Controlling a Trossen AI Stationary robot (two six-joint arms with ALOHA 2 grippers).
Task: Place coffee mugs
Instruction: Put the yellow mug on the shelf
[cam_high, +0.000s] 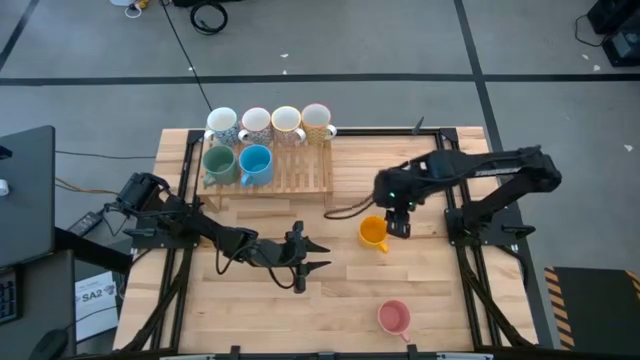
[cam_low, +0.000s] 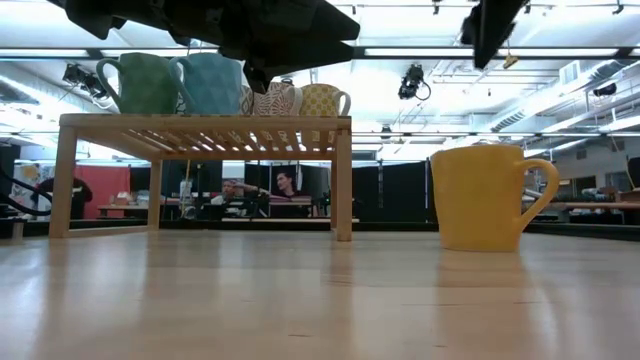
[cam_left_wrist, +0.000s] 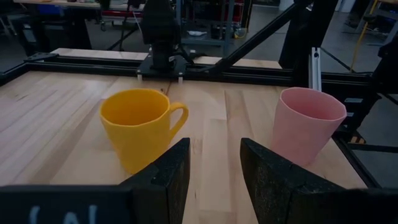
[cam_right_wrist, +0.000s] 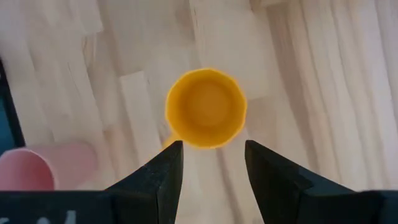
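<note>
An orange mug stands upright on its base on the table, also visible in the low view. A pink mug stands near the table's near edge. Six more mugs stand on a slatted wooden rack: a green one, a blue one and four pale patterned ones behind them. My right gripper hangs open just above the orange mug, pointing down and touching nothing. My left gripper is open, level above the table, left of the orange mug and facing it.
The rack fills the table's far left part, with its legs on the wood. A dark cable loops out from the right arm's wrist. Bare tabletop lies between the two loose mugs and along the near left.
</note>
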